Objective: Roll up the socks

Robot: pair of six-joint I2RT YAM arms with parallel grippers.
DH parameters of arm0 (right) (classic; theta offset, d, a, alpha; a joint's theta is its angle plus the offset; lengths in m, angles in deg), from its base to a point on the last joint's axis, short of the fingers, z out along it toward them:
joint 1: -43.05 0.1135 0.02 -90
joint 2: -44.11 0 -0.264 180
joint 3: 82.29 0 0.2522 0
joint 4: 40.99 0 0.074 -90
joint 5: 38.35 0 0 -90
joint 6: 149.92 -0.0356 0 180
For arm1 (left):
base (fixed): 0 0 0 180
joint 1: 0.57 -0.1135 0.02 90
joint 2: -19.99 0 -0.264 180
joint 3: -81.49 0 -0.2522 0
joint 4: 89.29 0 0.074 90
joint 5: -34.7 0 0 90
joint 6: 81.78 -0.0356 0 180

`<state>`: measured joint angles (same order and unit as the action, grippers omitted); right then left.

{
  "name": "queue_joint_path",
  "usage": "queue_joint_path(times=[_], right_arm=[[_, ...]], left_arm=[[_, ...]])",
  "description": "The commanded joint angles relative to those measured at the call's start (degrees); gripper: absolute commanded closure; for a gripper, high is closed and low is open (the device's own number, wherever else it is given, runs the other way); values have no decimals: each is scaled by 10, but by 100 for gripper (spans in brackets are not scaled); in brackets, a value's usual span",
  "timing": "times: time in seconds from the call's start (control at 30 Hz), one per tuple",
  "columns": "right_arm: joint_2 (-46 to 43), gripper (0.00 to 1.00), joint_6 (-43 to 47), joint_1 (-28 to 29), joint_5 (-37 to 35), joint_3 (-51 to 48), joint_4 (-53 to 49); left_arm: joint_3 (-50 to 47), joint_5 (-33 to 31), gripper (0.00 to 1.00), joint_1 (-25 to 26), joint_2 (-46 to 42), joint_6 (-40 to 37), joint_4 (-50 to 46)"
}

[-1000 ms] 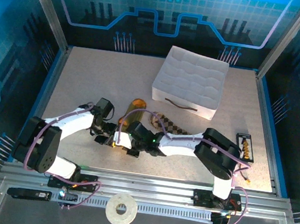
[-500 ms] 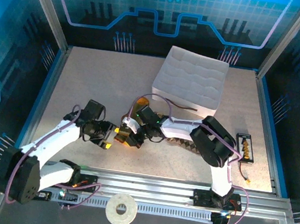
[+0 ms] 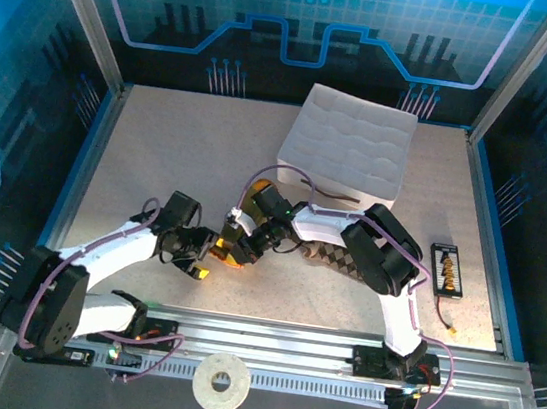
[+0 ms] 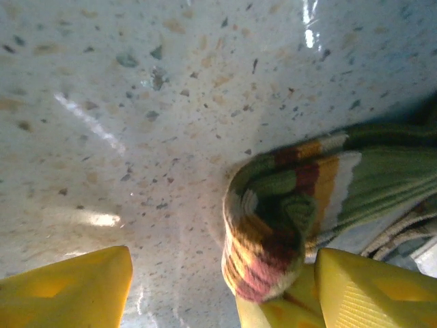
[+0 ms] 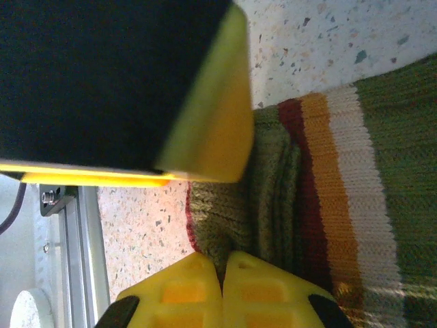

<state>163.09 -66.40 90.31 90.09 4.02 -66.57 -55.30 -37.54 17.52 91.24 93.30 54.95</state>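
Left jaws wider, checked sock [image 3: 337,261] half-hidden.

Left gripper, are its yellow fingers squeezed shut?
No. In the left wrist view the left gripper has its fingers wide apart, with speckled table showing between them.

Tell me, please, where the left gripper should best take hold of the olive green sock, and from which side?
I'd grip the olive green sock at its curled striped cuff, across the curl. That loop stands up off the table, between the fingers of the open left gripper, so close in from the robot's left. Keep clear of the right gripper, which seems to pinch the cuff's end.
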Motion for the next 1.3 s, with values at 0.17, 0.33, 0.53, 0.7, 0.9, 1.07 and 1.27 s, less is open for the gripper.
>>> queue_joint_path(times=[0.17, 0.33, 0.53, 0.7, 0.9, 1.07, 1.27], right_arm=[[7, 100, -9, -2, 15, -8, -33], [-7, 100, 7, 3, 19, -22, -26], [-91, 74, 93, 39, -69, -84, 10], [-236, 43, 209, 118, -264, -271, 216], [-246, 35, 287, 198, -392, -287, 263], [-195, 36, 281, 218, -427, -239, 262], [-148, 47, 257, 217, -406, -187, 231]], left_arm=[[18, -15, 59, 23, 57, 29, 14], [32, -11, 93, 29, 93, 25, -53], [20, -8, 100, 29, 61, 26, -161], [16, -10, 100, 29, 12, 58, -209], [37, 4, 100, 28, 41, 72, -219], [51, 5, 100, 25, 72, 67, -210], [57, 9, 100, 6, 95, 43, -206]])
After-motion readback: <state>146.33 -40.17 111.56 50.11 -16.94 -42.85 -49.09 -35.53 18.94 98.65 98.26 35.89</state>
